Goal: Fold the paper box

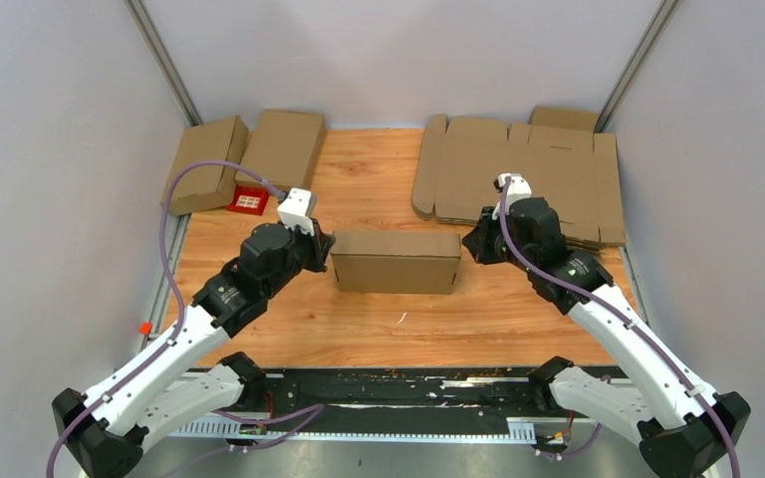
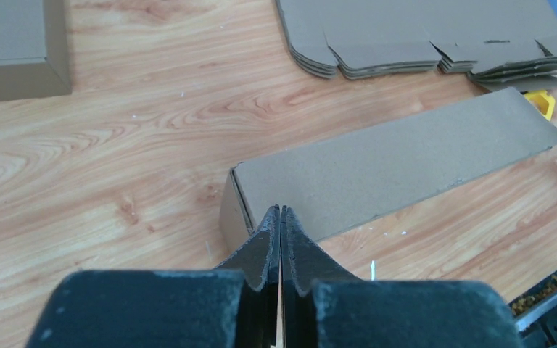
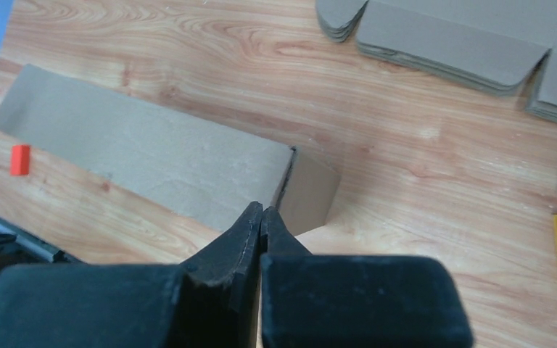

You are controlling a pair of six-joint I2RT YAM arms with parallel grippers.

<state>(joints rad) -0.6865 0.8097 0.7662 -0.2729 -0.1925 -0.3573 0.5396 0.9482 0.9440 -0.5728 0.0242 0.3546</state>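
**Paper Box Flanked End to End by Two Clenched Grippers**

The paper box point(image 1: 396, 260) was seen lying closed and lengthwise across the middle of the wooden table point(image 1: 379, 329), with its long sides running left to right. It was bracketed by the two arms. The left gripper point(image 1: 324, 242) was held at its left end and the right gripper point(image 1: 470, 242) at its right end, each pointed inward toward the cardboard.

In the left wrist view, the fingers point(image 2: 267, 243) were pressed flat against each other. Their tips were set just over the near top corner of the box, where the short end face met the top panel. In the right wrist view, the same clenched state was shown, and the tips were placed at the top edge of the opposite end face. Whether either pair of tips was actually touching the cardboard could not be told.

A stack of unfolded cardboard blanks point(image 1: 528, 174) was spread over the far right of the table, well apart from the box. Two finished boxes point(image 1: 206, 162) were laid at the far left corner, with a small red item point(image 1: 249, 201) just in front of them.
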